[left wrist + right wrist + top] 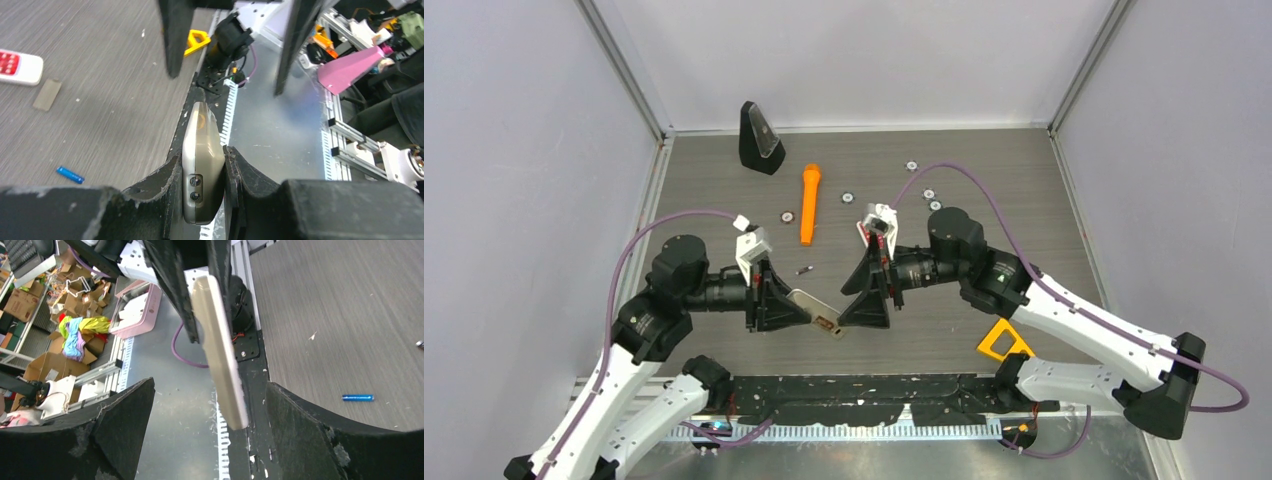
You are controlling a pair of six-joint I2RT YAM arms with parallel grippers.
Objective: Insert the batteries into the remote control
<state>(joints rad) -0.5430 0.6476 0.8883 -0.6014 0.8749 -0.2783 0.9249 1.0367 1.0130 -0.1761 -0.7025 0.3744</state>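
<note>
The remote control [202, 145], a pale flat bar, sits edge-on in the left gripper [202, 157]. The jaws are nearly closed and both pads press its two broad faces near one end. The rest of the remote sticks out from the fingertips, lifted off the table [984, 250]. Its free end reaches into the gap of the right gripper [210, 387], whose jaws are spread wide and hold nothing. That end lies between the two fingers, with space on either side.

One blue battery [357, 398] lies flat on the table, out of both grips. It is on the far side of the two grippers, away from the arm bases, and nearer to the left gripper's fingers than to the right's.

Beyond the right gripper's fingers, the left wrist view shows a second white remote with red buttons [17, 67] and a flat grey cover [47, 94] just beside it.

Farther out past the battery lies an orange torch-shaped object [809, 205] with small round discs [786, 214] scattered around it. A black wedge-shaped stand [759, 138] sits near the far left corner. A yellow triangular piece [1004, 342] lies near the right arm at the near edge.
</note>
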